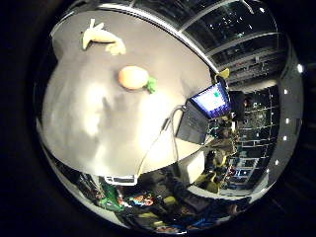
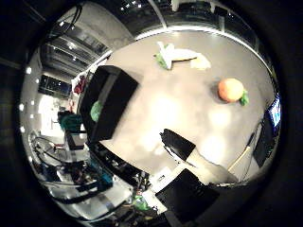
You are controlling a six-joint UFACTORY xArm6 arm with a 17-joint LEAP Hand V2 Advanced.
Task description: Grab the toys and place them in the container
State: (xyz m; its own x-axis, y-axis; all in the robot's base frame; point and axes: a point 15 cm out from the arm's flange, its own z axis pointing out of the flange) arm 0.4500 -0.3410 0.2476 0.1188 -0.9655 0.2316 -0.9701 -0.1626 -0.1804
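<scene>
Robot hand [image 2: 189, 156] high above counter [image 2: 180, 109], fingers apparently extended, holding nothing. 2 toys well below: orange [image 2: 230, 89] and corn cob. Bin [image 2: 111, 101] opposite.

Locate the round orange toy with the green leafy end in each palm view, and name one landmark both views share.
Little finger side palm view: the round orange toy with the green leafy end lies on the grey table, between the pale yellow-and-white plush toy and the open laptop.
Thumb side palm view: it lies on the same table, beside the laptop.
Shared landmark: the plush toy.
</scene>
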